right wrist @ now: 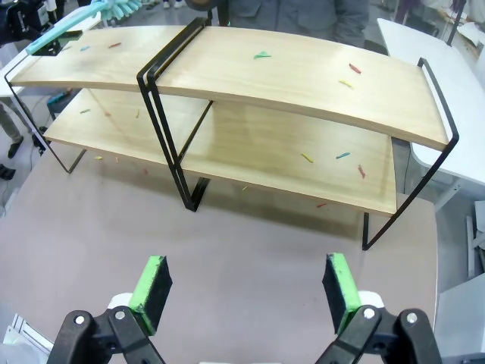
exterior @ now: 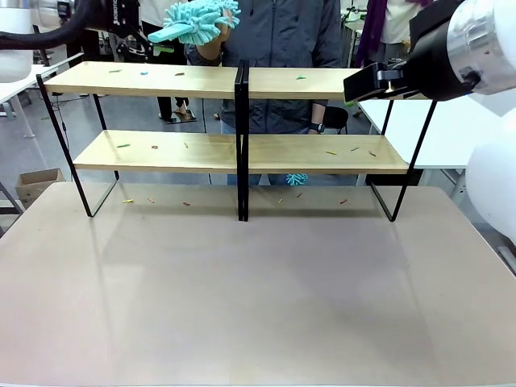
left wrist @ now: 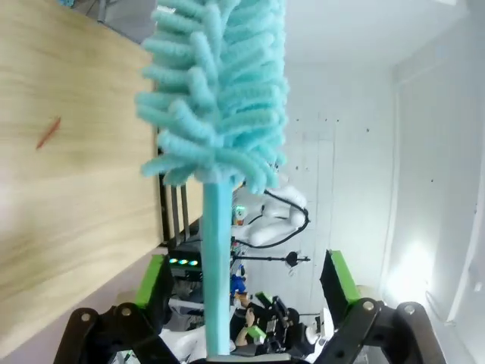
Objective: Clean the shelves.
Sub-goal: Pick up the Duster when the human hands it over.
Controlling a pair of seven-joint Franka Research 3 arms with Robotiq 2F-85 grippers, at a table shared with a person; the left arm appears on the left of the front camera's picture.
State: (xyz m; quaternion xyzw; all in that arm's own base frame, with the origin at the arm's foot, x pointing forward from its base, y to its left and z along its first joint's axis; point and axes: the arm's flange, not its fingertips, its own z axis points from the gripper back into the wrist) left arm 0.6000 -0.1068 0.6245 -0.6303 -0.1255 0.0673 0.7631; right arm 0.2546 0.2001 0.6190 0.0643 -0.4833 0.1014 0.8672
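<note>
Front view: the shelves (exterior: 161, 81) are standing across the upper half on the beige table (exterior: 258, 306), whose lower half is lying bare. Coloured scraps (exterior: 122, 145) are dotting both boards.

Left wrist view: the left gripper (left wrist: 246, 279) is holding its fingers wide apart on either side of a teal duster (left wrist: 220, 98) handle, not clamping it.

Right wrist view: the right gripper (right wrist: 245, 290) is hovering with fingers spread, gripping nothing.

duster (exterior: 197, 22) over shelves (exterior: 161, 81), person (exterior: 282, 36) behind them
</note>
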